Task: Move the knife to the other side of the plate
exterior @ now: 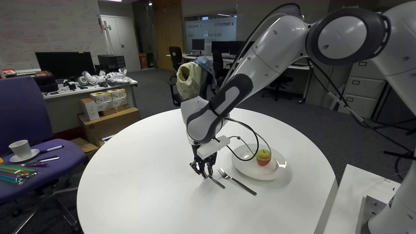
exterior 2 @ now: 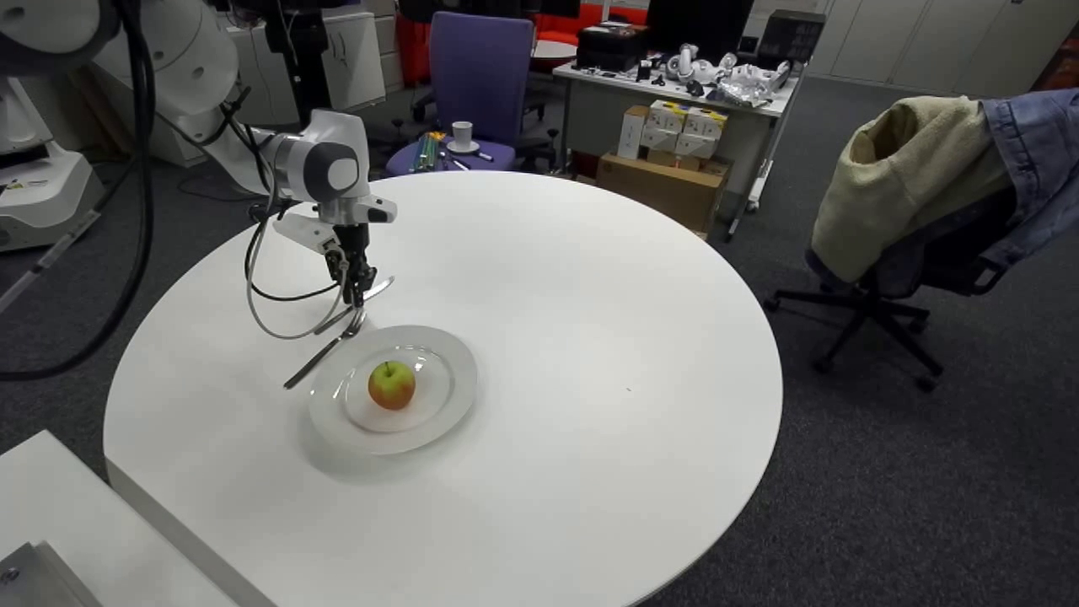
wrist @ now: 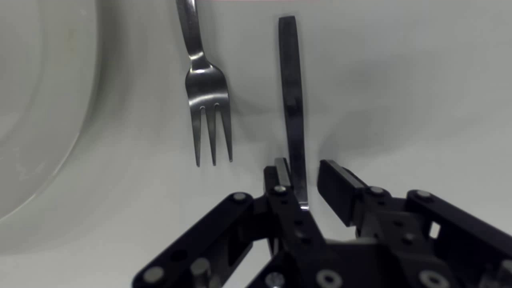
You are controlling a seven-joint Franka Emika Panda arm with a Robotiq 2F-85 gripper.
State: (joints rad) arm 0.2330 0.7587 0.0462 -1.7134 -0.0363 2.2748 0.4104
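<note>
Grasping step, I judge: jaws apart, astride the knife (wrist: 292,80) on the desk (exterior 2: 607,379) — fork (wrist: 207,86) between it and the plate (wrist: 74,80). I should close, then lift (clear of that fork).

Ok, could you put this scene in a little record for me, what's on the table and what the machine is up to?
Table: round, white
Plate: white, one apple on it
Knife: on the table, not gripped yet
Fork: between plate and knife
Gripper: open, straddling the knife, a gap showing on one side
Nearby: cup and saucer on a purple chair
</note>
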